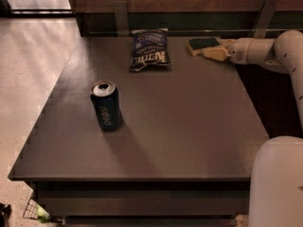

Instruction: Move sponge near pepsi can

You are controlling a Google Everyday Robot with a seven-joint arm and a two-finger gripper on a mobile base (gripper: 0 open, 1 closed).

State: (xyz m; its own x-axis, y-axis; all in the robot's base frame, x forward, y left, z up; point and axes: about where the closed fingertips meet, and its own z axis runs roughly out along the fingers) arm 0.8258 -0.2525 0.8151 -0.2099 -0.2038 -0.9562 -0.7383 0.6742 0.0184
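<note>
The sponge (200, 44), dark green on top with pale yellow foam below, lies flat at the far right of the dark table (189, 126). My gripper (213, 50) reaches in from the right at table height and is right at the sponge's right end; I cannot tell whether it touches it. The pepsi can (106, 106) stands upright on the left half of the table, far from the sponge and the gripper.
A dark blue chip bag (149, 48) lies at the far middle of the table, between the can and the sponge. A wooden wall with metal brackets (262, 17) runs behind the table. My white arm (277, 183) fills the lower right corner.
</note>
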